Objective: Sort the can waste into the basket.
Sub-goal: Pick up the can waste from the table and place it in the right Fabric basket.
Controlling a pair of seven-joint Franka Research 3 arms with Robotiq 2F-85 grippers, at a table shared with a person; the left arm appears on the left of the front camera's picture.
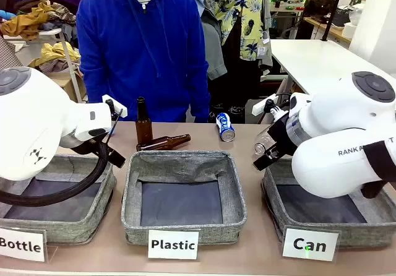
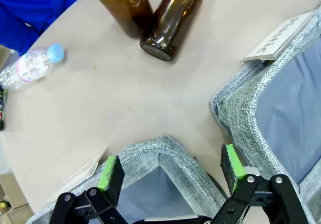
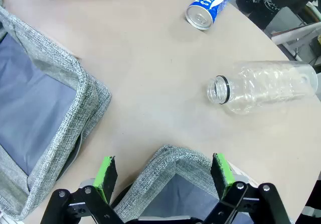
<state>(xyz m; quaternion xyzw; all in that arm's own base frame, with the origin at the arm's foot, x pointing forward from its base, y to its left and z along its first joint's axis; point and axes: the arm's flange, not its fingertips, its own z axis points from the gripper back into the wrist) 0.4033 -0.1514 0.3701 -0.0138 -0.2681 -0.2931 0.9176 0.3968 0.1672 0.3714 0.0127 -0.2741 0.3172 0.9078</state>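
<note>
Dented blue-and-white metal can (image 3: 210, 3) lies on tabletop (image 3: 150, 83); right end effector (image 3: 163, 171) hangs open over grey fabric basket (image 3: 175, 156), ready to fetch; left end effector (image 2: 170, 171) open.

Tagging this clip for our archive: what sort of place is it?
Likely a robotics lab staging a waste-sorting trial: a white left arm and right arm stand at a table, a printed card marks the Can basket, and a clothes heap and another work table sit behind.

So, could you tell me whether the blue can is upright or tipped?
Tipped: the blue can lies on its side on the table.
</note>
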